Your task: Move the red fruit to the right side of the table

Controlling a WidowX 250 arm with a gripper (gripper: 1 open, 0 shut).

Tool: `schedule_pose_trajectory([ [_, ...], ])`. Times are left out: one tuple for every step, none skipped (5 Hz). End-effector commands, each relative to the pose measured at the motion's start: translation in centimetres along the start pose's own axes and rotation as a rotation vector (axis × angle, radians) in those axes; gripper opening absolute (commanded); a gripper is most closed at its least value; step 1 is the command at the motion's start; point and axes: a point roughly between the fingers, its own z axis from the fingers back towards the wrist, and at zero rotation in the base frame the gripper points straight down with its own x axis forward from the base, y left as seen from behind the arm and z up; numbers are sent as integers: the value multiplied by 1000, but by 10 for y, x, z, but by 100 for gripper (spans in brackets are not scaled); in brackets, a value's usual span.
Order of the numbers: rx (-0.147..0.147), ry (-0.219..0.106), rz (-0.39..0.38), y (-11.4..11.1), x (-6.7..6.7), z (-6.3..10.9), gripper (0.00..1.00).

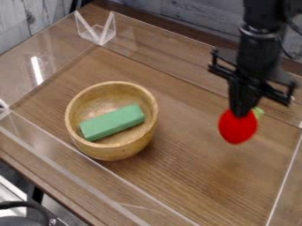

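One step left, I reckon: tool (243, 112) is pinching the red fruit (237, 128), hanging over the desk's (177, 181) right side. Next up, lower gently and let go.

A green block (112, 123) lies, apparently slanted, inside the wooden bowl (112, 153).

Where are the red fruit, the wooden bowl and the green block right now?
red fruit (237, 127), camera view, middle of its red body.
wooden bowl (115, 148), camera view, near outer wall.
green block (112, 122), camera view, middle of its top face.
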Motion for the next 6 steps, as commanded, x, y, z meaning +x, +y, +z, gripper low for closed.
schedule_pose_trajectory([
  [-28,-54,-54,-17,0,4,0],
  [-40,-44,-57,-12,-9,-1,0],
  [-55,-34,-77,-4,-15,0,0],
  [-66,-36,-48,-8,-19,-11,0],
  [-71,-28,-26,-13,-21,-22,0],
  [-73,-16,-63,-26,-21,-38,100],
])
